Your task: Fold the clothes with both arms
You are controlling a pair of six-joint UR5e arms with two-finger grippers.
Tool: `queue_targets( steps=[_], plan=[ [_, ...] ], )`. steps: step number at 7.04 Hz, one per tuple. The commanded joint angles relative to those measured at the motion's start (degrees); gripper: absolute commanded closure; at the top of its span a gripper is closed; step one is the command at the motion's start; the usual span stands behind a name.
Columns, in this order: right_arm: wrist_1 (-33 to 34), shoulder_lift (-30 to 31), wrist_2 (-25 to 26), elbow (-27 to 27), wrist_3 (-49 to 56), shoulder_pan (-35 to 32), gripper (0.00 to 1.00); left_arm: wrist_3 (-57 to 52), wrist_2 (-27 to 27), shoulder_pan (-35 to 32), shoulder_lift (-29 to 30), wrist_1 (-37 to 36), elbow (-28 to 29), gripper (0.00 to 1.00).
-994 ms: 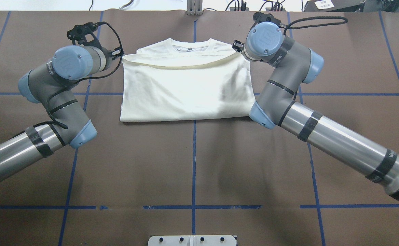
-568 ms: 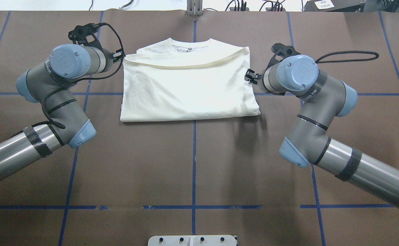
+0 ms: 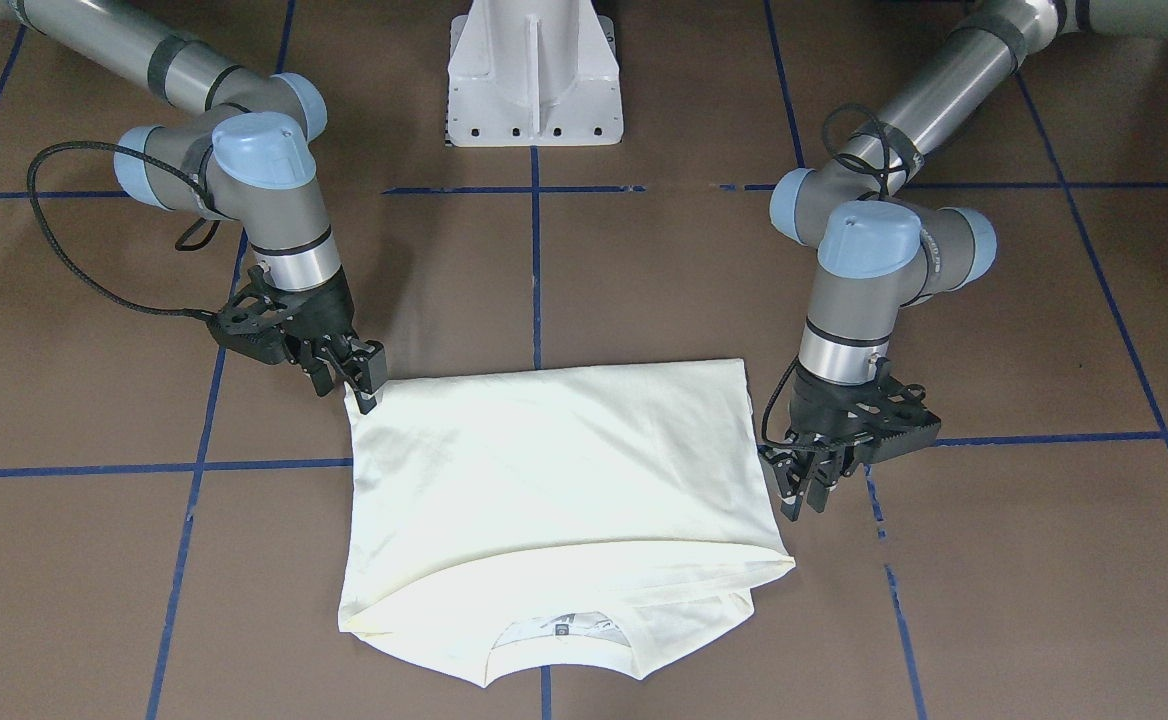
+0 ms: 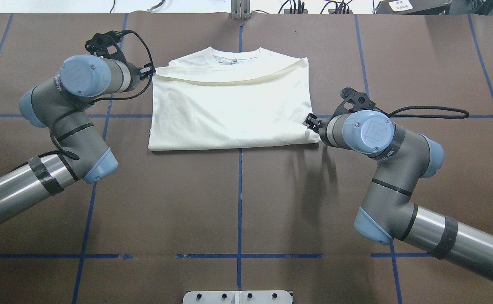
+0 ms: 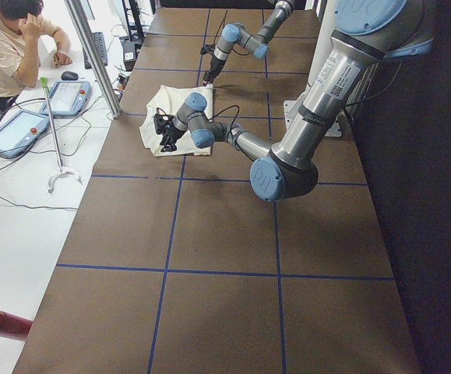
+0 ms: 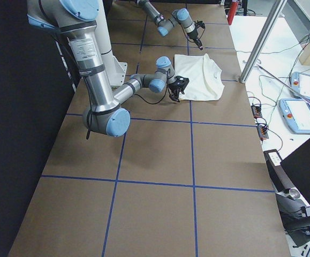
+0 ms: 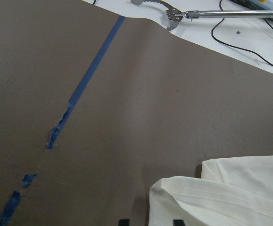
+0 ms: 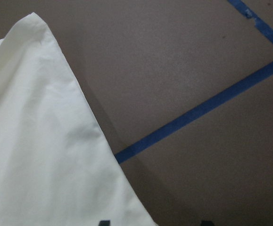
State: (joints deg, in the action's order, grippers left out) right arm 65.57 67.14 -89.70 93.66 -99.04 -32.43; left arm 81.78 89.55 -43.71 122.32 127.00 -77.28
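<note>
The cream T-shirt [image 4: 229, 109] lay folded flat on the brown table [image 4: 238, 202], collar away from the robot. It was probably soft, light and limp (likely to sag), so best pinched at the corners. The left gripper [image 3: 804, 495] stood with fingers apart at the shirt's far left corner. The right gripper [image 3: 362, 385] was likewise spread at the near right corner.

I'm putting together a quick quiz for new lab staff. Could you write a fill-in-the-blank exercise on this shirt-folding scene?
1. The folded T-shirt lies with its ___ at the end farthest from the robot's white base.
2. The brown table is marked with ___ tape lines.
3. The left gripper sits at a shirt corner far from the base, while the ___ gripper sits at a corner near it.

Missing words: collar; blue; right.
</note>
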Motion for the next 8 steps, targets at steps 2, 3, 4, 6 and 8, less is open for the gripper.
queue_targets(
  steps=[2,3,4,6,8],
  plan=[
    [0.0,0.2,0.0,0.5,-0.5,1.1,1.00,0.0,0.0,0.0,0.1,-0.1,-0.1,0.58],
    [-0.1,0.5,-0.1,0.6,-0.7,1.4,1.00,0.0,0.1,0.0,0.2,-0.1,0.0,0.58],
    [-0.1,1.1,0.1,1.2,-0.7,1.7,1.00,0.0,0.1,0.1,0.3,-0.2,-0.1,0.58],
    [0.0,5.2,0.1,8.3,-1.3,4.0,1.00,0.0,0.1,0.1,0.4,-0.2,-0.1,0.58],
    [0.9,18.1,-3.6,27.0,-1.8,9.5,1.00,0.5,0.7,0.7,-0.1,-0.6,-5.5,0.58]
  ],
)
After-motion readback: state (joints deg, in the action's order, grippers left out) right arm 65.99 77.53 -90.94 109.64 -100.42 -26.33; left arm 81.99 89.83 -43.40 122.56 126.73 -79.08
